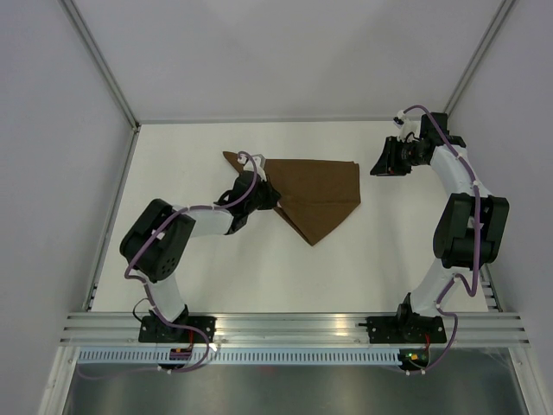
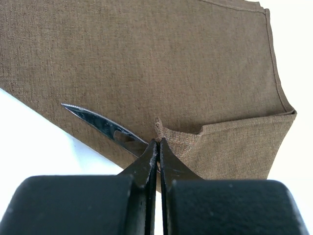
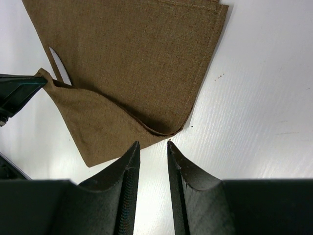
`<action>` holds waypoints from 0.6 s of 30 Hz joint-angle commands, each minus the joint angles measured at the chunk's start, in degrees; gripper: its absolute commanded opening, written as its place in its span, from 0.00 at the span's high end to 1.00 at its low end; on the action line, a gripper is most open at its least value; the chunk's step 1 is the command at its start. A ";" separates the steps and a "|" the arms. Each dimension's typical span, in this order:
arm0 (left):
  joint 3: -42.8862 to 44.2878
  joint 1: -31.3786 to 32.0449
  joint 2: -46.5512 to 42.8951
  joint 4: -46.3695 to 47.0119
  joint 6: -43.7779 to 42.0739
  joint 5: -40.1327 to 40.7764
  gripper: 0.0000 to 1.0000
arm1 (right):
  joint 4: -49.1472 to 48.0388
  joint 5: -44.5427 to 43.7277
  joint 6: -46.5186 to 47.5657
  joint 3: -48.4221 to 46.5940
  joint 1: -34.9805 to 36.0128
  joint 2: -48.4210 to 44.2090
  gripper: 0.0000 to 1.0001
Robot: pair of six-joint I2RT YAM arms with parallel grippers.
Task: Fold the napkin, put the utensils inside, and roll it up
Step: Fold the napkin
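The dark brown napkin point(image 1: 318, 192) lies folded in the middle of the table. My left gripper point(image 1: 264, 195) is at its left edge, shut on a pinched corner of cloth point(image 2: 157, 123) that is pulled over the fold. The knife point(image 2: 96, 122) lies on the napkin just left of my fingertips, its serrated silver blade pointing away and its handle hidden under my fingers. In the right wrist view the napkin point(image 3: 137, 54) fills the upper left, and a sliver of blade point(image 3: 57, 64) shows beside the left fingertips point(image 3: 22, 88). My right gripper point(image 3: 152, 144) is open and empty, off the napkin's right corner.
The white table point(image 1: 216, 277) is bounded by grey walls with metal frame rails at the left point(image 1: 104, 69) and right point(image 1: 479, 60). The right arm point(image 1: 467, 216) stands along the right side. An aluminium rail point(image 1: 294, 327) runs along the near edge.
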State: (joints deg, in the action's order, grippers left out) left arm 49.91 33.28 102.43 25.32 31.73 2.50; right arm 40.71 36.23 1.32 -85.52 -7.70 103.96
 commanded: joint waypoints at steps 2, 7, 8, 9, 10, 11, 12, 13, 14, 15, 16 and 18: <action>2.74 -1.81 2.15 0.25 3.08 -4.87 0.98 | -0.63 1.13 0.35 0.17 0.23 -1.04 0.66; 3.17 -2.78 3.12 0.60 3.87 -5.75 0.98 | -0.54 0.95 0.52 0.09 0.23 -0.87 0.66; 3.18 -2.95 3.30 0.69 4.13 -5.84 0.98 | -0.54 0.95 0.44 0.09 0.23 -0.87 0.66; 3.26 -3.22 3.65 0.78 4.31 -5.93 0.98 | -0.54 0.95 0.52 0.09 0.23 -0.78 0.66; 3.26 -3.39 3.65 0.87 4.48 -6.28 0.98 | -0.54 0.95 0.44 0.09 0.23 -0.78 0.66; 3.35 -3.57 3.91 0.96 4.57 -6.46 0.98 | -0.63 0.95 0.44 0.09 0.32 -0.78 0.66; 3.35 -3.92 4.00 1.22 4.92 -6.98 0.98 | -0.63 0.95 0.44 0.09 0.32 -0.78 0.66; 3.44 -4.10 4.18 1.22 5.27 -7.33 0.98 | -0.63 0.86 0.52 0.09 0.32 -0.87 0.66; 3.44 -4.27 4.35 1.48 5.54 -7.77 0.98 | -0.63 0.86 0.44 0.09 0.41 -0.78 0.66; 3.53 -4.45 4.35 1.75 5.80 -8.56 0.98 | -0.63 0.77 0.52 0.09 0.32 -0.69 0.66; 3.61 -4.54 4.44 1.75 5.80 -8.65 0.98 | -0.63 0.77 0.44 0.09 0.41 -0.69 0.66; 3.79 -4.71 4.44 1.75 5.89 -8.48 0.98 | -0.63 0.60 0.52 0.09 0.50 -0.69 0.66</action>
State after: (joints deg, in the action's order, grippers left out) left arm 51.37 29.19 106.34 25.36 34.94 -4.25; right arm 40.73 36.21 1.50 -85.52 -7.60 103.96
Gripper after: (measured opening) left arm 0.030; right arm 0.344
